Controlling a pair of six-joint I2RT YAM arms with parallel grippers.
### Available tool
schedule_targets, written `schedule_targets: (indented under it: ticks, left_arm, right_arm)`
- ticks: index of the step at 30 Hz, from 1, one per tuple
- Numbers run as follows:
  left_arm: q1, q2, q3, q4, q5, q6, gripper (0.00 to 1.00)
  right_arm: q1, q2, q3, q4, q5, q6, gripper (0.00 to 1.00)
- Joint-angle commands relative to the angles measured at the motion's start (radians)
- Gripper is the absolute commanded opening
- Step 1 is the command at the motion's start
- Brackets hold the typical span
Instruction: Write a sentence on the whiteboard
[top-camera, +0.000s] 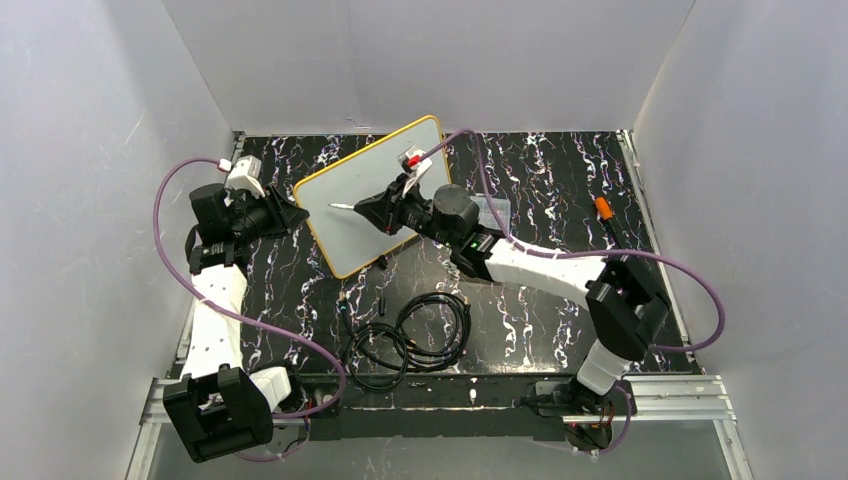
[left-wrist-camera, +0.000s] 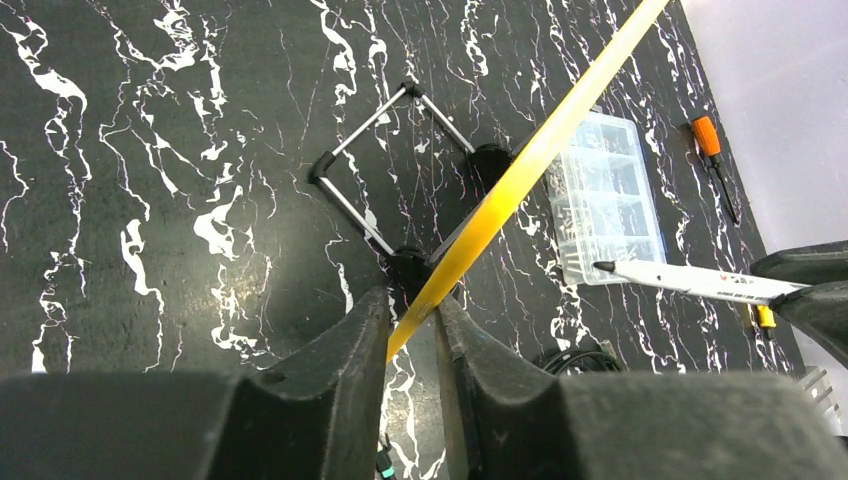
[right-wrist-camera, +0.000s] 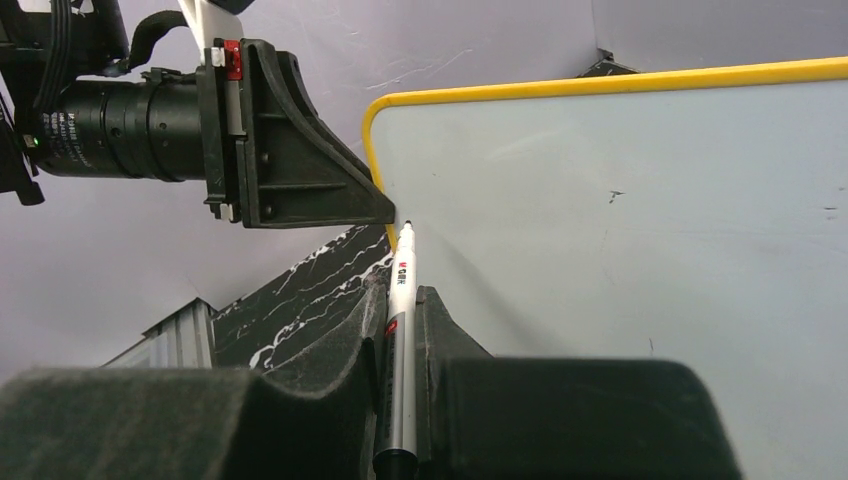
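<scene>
The left gripper (top-camera: 292, 214) is clamped on the yellow rim of the whiteboard (top-camera: 340, 235), which stands tilted at the table's far middle. The right gripper (top-camera: 368, 211) pinches a marker (top-camera: 342, 206), its tip near that rim. Only the left wrist view shows the wire stand (left-wrist-camera: 320, 172) behind the board.

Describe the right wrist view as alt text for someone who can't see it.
The right hand grips a white marker, tip pointing at the left edge of a yellow-rimmed whiteboard, which shows no lettering. The left hand clamps that edge.
</scene>
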Motion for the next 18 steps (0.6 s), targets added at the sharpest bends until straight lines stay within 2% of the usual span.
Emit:
schedule_targets:
  ticks: [1,8,18]
  left_arm:
    - [-0.005,0.0,0.005,0.002,0.017,0.034,0.21]
    - [-0.009,0.006,0.002,-0.01,-0.005,0.06,0.15]
    - [-0.022,-0.011,-0.006,-0.012,-0.011,0.095,0.0]
  right_arm:
    - [0.021,0.036,0.077,0.112,0.011,-0.007,0.01]
    - [0.031,0.082,0.1,0.15,0.037,-0.019,0.01]
    - [0.039,0.12,0.116,0.189,0.098,-0.029,0.01]
